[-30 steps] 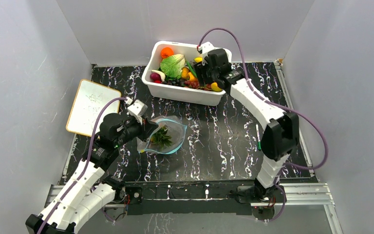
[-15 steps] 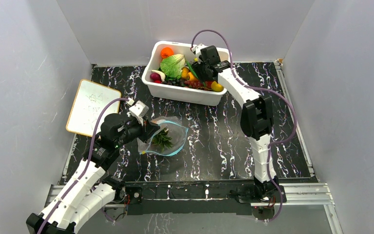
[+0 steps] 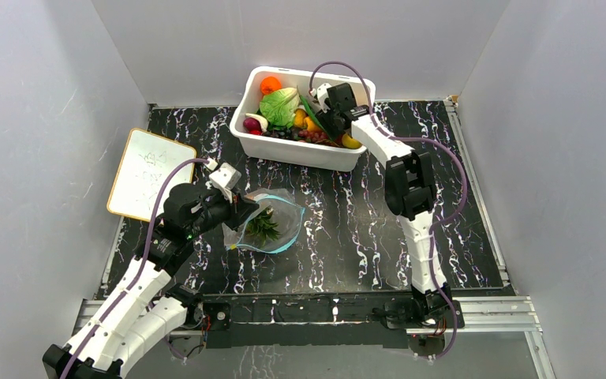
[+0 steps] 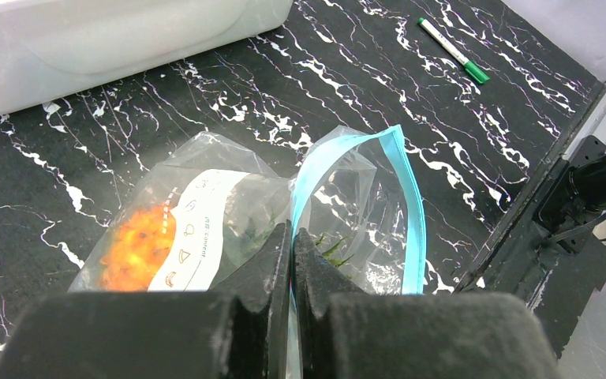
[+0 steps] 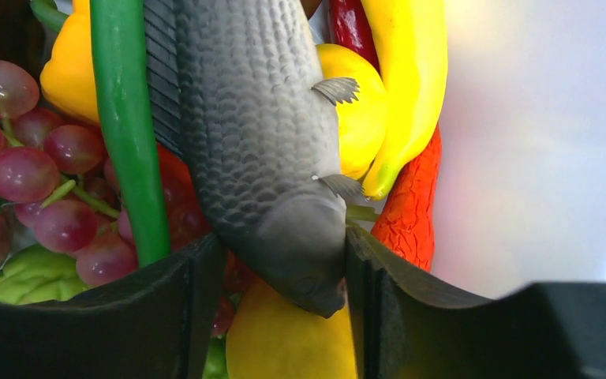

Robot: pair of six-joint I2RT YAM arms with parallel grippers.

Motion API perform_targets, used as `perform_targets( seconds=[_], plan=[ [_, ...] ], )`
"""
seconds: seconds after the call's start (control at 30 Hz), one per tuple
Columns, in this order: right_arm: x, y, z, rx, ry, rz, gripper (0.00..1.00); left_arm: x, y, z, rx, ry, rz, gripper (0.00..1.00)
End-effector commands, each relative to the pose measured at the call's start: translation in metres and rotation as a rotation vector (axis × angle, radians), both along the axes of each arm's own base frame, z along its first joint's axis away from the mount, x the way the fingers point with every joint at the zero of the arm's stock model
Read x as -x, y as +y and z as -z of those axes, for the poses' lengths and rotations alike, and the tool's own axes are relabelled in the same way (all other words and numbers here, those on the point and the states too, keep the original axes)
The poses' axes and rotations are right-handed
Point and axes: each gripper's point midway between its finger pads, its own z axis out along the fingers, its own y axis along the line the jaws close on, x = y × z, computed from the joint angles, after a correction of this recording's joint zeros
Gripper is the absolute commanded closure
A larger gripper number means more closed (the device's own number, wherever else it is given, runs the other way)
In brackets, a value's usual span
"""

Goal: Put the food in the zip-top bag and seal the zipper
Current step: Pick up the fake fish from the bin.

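Black marble-patterned surface (image 3: pixel 347 229) carries one white rectangular plastic tub (image 3: pixel 300 151) at the far side and one clear, crinkly zip-top bag (image 3: pixel 282 225) near the left. One orange toy pineapple with a green crown (image 4: pixel 138 245) lies inside the bag, whose teal-blue zipper strip (image 4: pixel 412 205) gapes apart. The left hand (image 4: pixel 290 237) is clenched on the bag's mouth edge. The right hand (image 5: pixel 280 257) is down in the tub, its two fingers either side of one grey toy fish (image 5: pixel 260 134); I cannot tell whether they pinch it. One green marker pen (image 4: pixel 451 50) lies to the right, and one whiteboard (image 3: pixel 148 172) to the left.
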Motion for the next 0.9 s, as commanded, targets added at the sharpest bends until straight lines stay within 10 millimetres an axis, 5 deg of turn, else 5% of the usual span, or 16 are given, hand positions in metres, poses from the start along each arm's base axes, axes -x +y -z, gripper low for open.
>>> perform_targets(
  seconds=[0.0,0.43,0.87],
  plan=[
    [-0.018,0.003,-0.030,-0.007,-0.095,-0.019,0.54,-0.002,0.001,-0.002,-0.002,-0.024,-0.005,1.00],
    [-0.004,0.001,-0.110,-0.080,-0.209,-0.006,0.69,-0.008,0.008,-0.002,-0.026,-0.040,-0.053,1.00],
    [0.031,-0.008,-0.130,-0.126,-0.191,0.032,0.65,-0.011,0.014,-0.002,-0.041,-0.049,-0.089,1.00]
  ],
)
